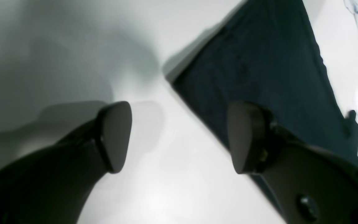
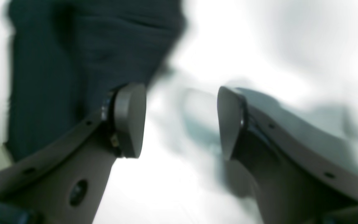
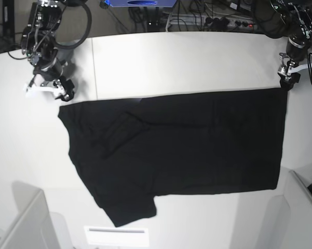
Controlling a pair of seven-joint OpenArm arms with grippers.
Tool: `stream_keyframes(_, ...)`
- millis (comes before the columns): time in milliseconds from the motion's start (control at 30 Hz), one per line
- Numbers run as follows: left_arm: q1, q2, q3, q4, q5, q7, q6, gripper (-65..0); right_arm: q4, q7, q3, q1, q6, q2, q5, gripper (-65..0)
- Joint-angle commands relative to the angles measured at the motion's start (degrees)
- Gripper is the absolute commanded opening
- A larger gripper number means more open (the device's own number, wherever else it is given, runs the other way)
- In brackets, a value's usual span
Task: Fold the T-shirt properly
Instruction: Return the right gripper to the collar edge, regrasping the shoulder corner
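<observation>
Two pincers, both with nothing in them right now. Going view by view.

Left wrist view: my left pincer (image 1: 179, 137) has its jaws wide apart, bare white surface (image 1: 172, 186) showing in the gap. The T-shirt (image 1: 259, 68) lies flat on that surface as a dark slab running from the top of the picture down toward the lower right, and its straight edge passes right behind my right-hand pad (image 1: 245, 137). Can't tell from here whether that pad is touching the cloth or just hanging above it. The other pad is over plain white, with its shadow beside it.

Right wrist view: pretty blurry. My right pincer (image 2: 180, 121) is spread open too, nothing between the pads, just white surface (image 2: 172, 199) and soft shadows. The T-shirt (image 2: 73, 62) fills the upper left, and the left-hand pad (image 2: 129, 119) sits at its edge. Contact or not, I can't tell.

Base view: the T-shirt (image 3: 197, 145) is spread out across the middle of the white surface (image 3: 171, 62), plain black side up, with some creases and a fold of cloth around the left part and one flap sticking out at the bottom left. My right pincer (image 3: 62, 91) is at the shirt's top left corner in this picture, my left pincer (image 3: 287, 81) at the top right corner. Both are just beside the top edge. Cables and gear (image 3: 207, 18) sit along the far side beyond the surface.
</observation>
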Motion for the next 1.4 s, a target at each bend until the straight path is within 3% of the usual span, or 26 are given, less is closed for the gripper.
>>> stream_keyframes(0, 0.18, -0.85, -0.23, 0.56, 1.11, -0.98, -1.3, -19.3, -0.59, -0.14, 0.12, 1.23, -0.4, 0.61, -0.44, -30.3)
stream_keyframes(200, -2.54, 0.74, -0.67, -0.67, 8.32, -0.98, -4.9, -19.3, -2.44, 0.04, 0.12, 3.17, 3.2, 0.7, -0.53, -30.3)
stream_keyframes(567, -7.91, 0.65, -0.67, -4.98, 8.41, -0.98, -4.99, -19.4, -5.96, 0.13, -3.57, 6.86, 3.2, 1.14, -0.62, -30.5)
stream_keyframes(1000, -13.09, 0.39, -0.14, -11.57, 8.41, -0.89, -4.9, -20.1, -9.56, 0.21, -3.57, 9.23, 3.47, 1.14, -0.62, -30.6)
stream_keyframes(1067, -13.18, 0.39, -0.14, -11.93, 8.41, -0.89, -4.9, -26.7, -9.65, 0.3, -3.57, 9.32, 3.47, 1.23, -0.7, -30.6)
stream_keyframes(1200, -13.18, 0.39, -0.14, -12.28, 8.41, -0.89, -4.9, -53.0, -9.91, 0.3, -3.57, 9.32, 3.47, 1.93, -0.7, -30.9)
stream_keyframes(1267, -13.18, 0.3, -0.14, -12.72, 8.41, -0.8, -4.9, -64.5, -9.91, 0.48, -3.48, 9.32, 3.47, 1.93, -0.7, -34.7)
stream_keyframes(1367, -13.18, 0.12, -0.05, -13.6, 8.41, -0.71, -4.9, -65.0, -10.0, 0.57, -3.13, 9.32, 3.64, 1.93, -0.7, -50.1)
